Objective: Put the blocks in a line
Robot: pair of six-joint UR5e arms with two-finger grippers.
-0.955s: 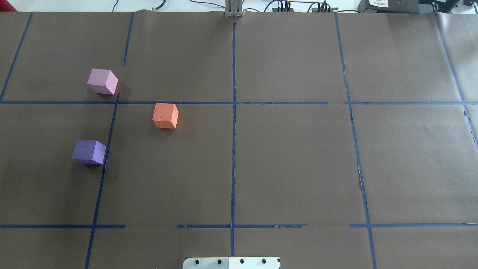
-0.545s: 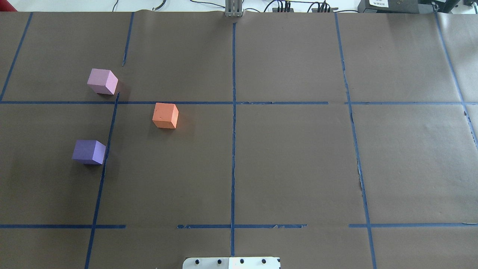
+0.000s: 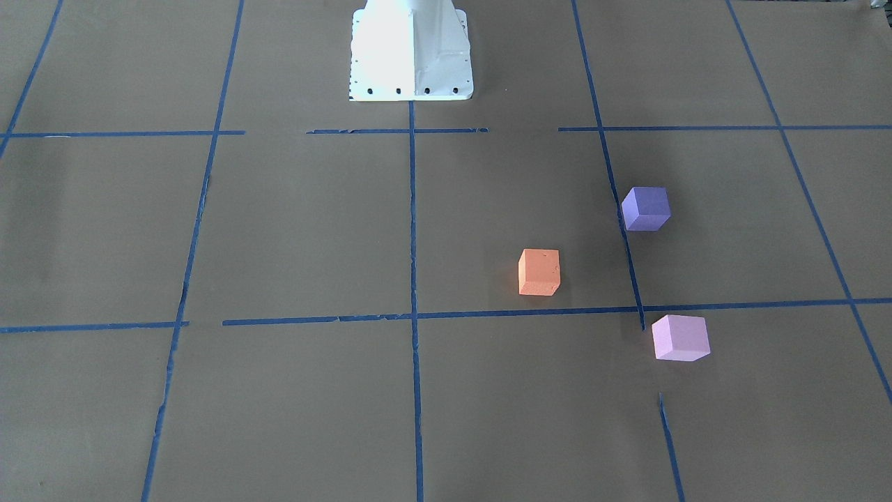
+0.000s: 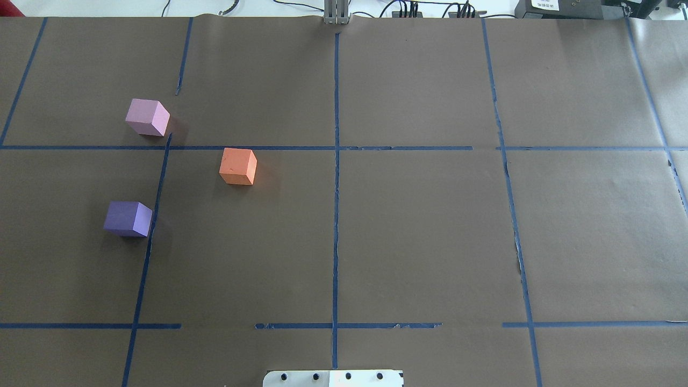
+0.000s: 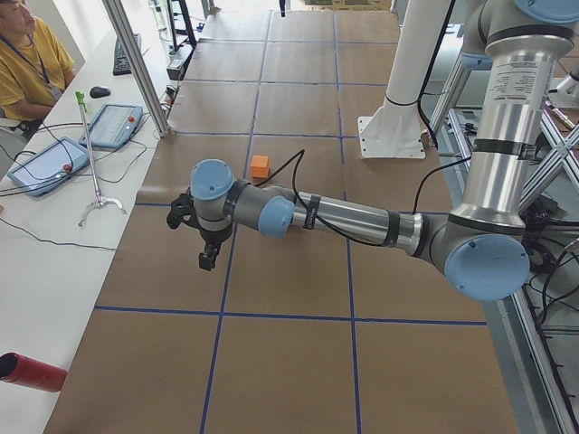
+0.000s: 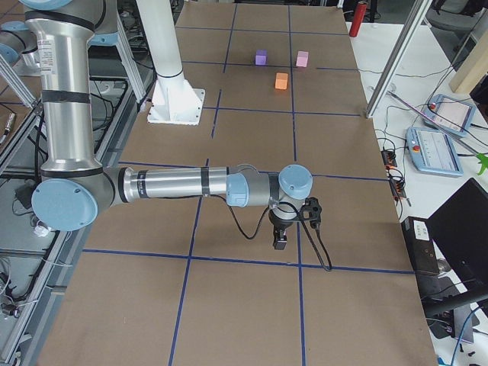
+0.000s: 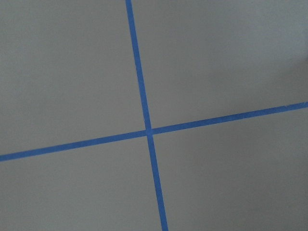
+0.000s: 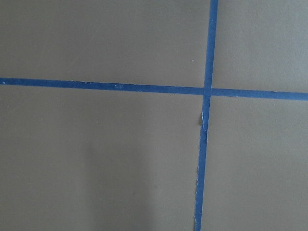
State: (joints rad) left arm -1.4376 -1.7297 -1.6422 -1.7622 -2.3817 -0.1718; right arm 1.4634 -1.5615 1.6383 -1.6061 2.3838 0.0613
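Table (image 4: 430,226), orange block (image 4: 237,166), purple block (image 4: 128,219), pink block (image 4: 147,117) askew, left tool (image 5: 206,258), right tool (image 6: 284,235) unreadable

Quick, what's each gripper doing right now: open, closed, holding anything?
Left gripper: cannot tell, seen only from the side.
Right gripper: cannot tell, same reason.

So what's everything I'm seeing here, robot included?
orange block: one, orange, robot's left half, nearest the centre.
purple block: one, violet, left, nearest the robot.
pink block: one, pale pink, left, farthest from the robot.
table: one, brown paper cover.
tape: blue grid lines.
person: one, yellow shirt, at side desk.
tablets: two, grey, on desk.
red tube: one, desk's end.
base: one, white.
left arm: silver-blue, left end.
right arm: same, right end.
left gripper: black, state unclear.
right gripper: likewise.
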